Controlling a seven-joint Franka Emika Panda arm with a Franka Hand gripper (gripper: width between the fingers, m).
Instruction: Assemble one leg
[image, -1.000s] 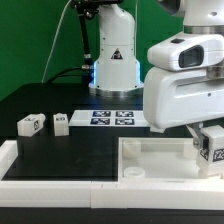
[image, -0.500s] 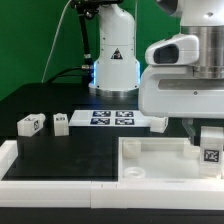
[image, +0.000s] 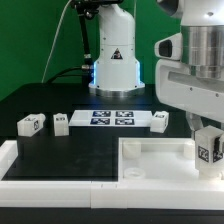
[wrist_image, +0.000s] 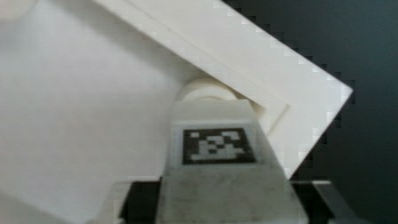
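Four legs, one tabletop.
- Claw (image: 206, 138) closed on one leg (wrist_image: 217, 146), tag visible, at tabletop (image: 150, 166) corner on exterior view's right; contact unclear.
- Three loose legs on black table (image: 80, 150): two (image: 30, 124) (image: 60, 123) at exterior view's left, one (image: 160, 120) beside marker board (image: 110, 118).

Clearance: mid-desk open.
Bare black desk (image: 75, 150) free at centre; small white tagged plastic blocks (image: 30, 124), (image: 60, 123), (image: 160, 121) and flat white marker board (image: 112, 118) line far edge; large white tray-like tabletop (image: 140, 160) fills exterior view's right.

leg (wrist_image: 217, 165): white, black-and-white tag | tabletop (image: 158, 166): white | table (image: 70, 150): black
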